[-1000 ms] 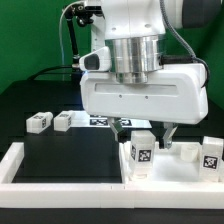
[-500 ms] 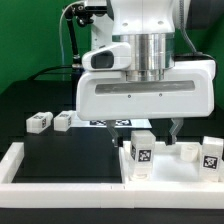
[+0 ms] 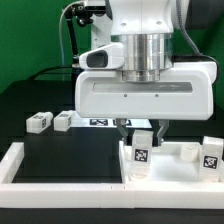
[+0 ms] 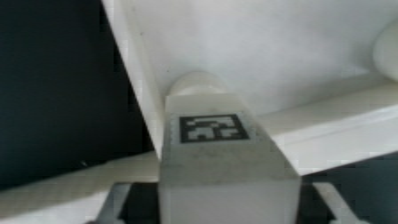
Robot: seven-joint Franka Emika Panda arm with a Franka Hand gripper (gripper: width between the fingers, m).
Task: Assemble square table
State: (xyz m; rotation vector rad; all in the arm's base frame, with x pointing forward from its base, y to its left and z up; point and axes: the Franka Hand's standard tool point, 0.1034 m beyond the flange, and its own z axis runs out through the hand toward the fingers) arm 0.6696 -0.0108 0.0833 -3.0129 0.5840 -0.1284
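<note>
Claw [image 3: 141, 130] straddles upright leg [image 4: 217, 150]; exterior view alone shows loose legs [image 3: 40, 122].

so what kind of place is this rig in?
Likely a robotics lab test bench: a black work surface framed by white bars, tag-marked leg blocks, a robot arm above.

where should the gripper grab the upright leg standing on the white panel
Probably best to take the upright leg by its upper part, coming straight down from above. It stands vertically at the corner of the square panel, so its base is taken up and its top is free. Its flat opposite sides suit the two fingers. The gripper hangs over it, one finger on each side.
</note>
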